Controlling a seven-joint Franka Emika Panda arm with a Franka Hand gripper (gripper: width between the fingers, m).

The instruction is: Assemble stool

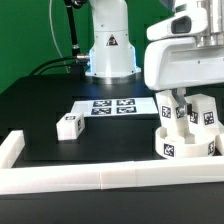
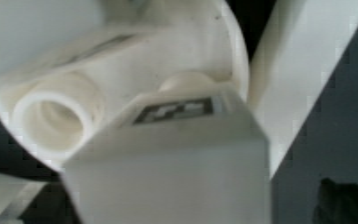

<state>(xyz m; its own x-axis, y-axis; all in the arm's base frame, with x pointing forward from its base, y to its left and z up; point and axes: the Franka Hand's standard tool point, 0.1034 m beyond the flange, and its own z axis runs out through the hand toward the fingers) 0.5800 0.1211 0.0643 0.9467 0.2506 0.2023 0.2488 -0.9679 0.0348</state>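
Exterior view: the round white seat point(image 1: 186, 148) lies flat on the dark table with two upright legs point(image 1: 170, 110) standing in it, and the gripper point(image 1: 184, 92) hangs directly over the seat, low among those legs. Its jaws are open, not clamped on a leg. The wrist view is filled by one tagged leg point(image 2: 167, 150) with a round peg point(image 2: 55, 118) at its end. These look like light, stiff, smooth plastic parts, so a leg is best pinched across its flat faces, squarely, lest it slip or twist. The third leg point(image 1: 68, 125) lies well apart from the seat, the marker board point(image 1: 113, 106) behind them. The border rail point(image 1: 100, 178) runs close in front of the seat and could crowd a low approach.
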